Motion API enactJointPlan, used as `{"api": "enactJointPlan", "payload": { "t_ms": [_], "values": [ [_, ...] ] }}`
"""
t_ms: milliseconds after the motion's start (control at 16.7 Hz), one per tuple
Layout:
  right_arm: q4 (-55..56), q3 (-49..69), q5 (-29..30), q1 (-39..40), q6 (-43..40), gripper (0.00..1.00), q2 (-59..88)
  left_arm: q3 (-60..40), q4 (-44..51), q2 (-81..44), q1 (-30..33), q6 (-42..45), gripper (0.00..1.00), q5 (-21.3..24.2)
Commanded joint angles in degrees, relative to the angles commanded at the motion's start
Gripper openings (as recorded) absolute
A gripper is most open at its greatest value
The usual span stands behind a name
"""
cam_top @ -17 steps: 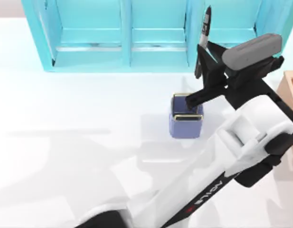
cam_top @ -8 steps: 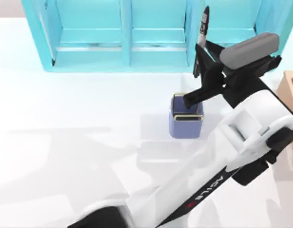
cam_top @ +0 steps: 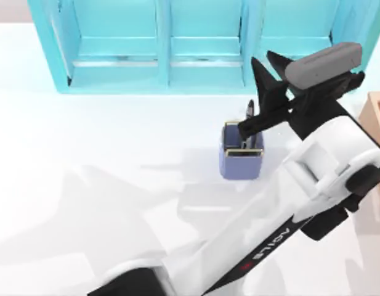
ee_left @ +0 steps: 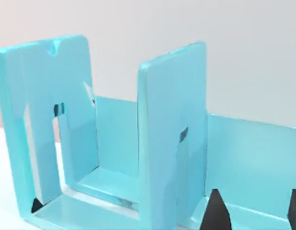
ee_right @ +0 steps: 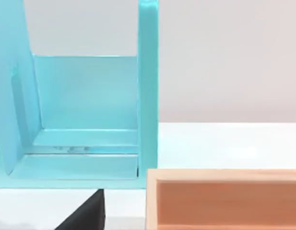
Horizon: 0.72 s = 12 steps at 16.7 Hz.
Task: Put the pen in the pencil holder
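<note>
- While our left arm reaches across the counter [cam_top: 85,142] from the bottom of the top view toward its right half, the left tool [cam_top: 257,92] hangs just above the pencil holder [cam_top: 242,161], in front of the turquoise shelf unit [cam_top: 159,43].
- We see the left tool's fingers [cam_top: 258,77] spread apart with nothing gripped between them; one finger points toward the shelf unit and the other slants down over the holder's mouth.
- We find the pen [cam_top: 249,114] upright inside the pencil holder, its upper end sticking out above the gold rim at the far side of the cup, close beside the lower finger.
- We cannot tell whether the pen touches that finger.
- We see the pencil holder standing upright on the counter, near the shelf unit's front edge and right of the counter's middle.
- From the left wrist view we look at the shelf unit's [ee_left: 171,134] dividers, with two dark fingertips [ee_left: 216,213] well apart at the picture's edge.
- We note the tan wooden box [cam_top: 377,117] at the right edge of the counter, beside the left arm's forearm.
- From the right wrist view we see the shelf unit [ee_right: 85,110], the wooden box [ee_right: 224,199] in front of it, and a dark finger [ee_right: 88,215] of the right tool; whether that tool is open or closed we cannot tell.
</note>
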<state>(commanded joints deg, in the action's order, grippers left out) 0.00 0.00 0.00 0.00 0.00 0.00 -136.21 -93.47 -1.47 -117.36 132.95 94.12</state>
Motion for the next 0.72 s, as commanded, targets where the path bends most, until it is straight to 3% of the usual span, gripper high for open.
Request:
{"api": "enactJointPlan", "payload": {
  "t_ms": [360,720],
  "values": [
    [0.0,0.0,0.0,0.0,0.0,1.0,0.0,0.0,0.0,0.0,0.0,0.0,0.98,0.0],
    [0.0,0.0,0.0,0.0,0.0,1.0,0.0,0.0,0.0,0.0,0.0,0.0,1.0,0.0]
  ]
}}
